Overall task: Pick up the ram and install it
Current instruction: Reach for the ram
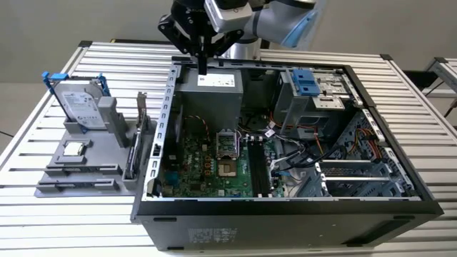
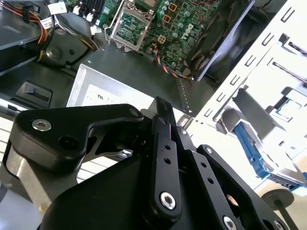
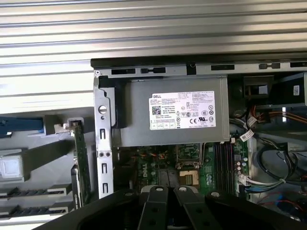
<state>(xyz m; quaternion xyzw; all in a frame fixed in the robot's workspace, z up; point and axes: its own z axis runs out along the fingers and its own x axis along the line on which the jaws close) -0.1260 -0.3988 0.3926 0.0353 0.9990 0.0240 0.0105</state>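
Observation:
My gripper [image 1: 203,68] hangs shut, with nothing between its fingers, over the back edge of the open computer case [image 1: 286,206], just above the grey power supply [image 1: 214,81]. In both wrist views its black fingers meet at the tip [image 2: 161,109] [image 3: 169,190]. The black memory slots [image 1: 258,171] [image 3: 223,158] lie on the green motherboard [image 1: 203,168] next to the processor socket [image 1: 226,145]. On the exterior view's left a grey fixture [image 1: 85,155] has long holders with dark narrow strips [image 1: 80,170] [image 3: 33,192]; I cannot tell whether one is the ram.
On the fixture stand a silver hard drive in a blue frame [image 1: 80,104] and an expansion card with a metal bracket [image 1: 140,115] [image 3: 79,158], close to the case wall. Loose cables [image 1: 300,152] and a drive cage with a blue latch [image 1: 309,85] crowd the case's right half.

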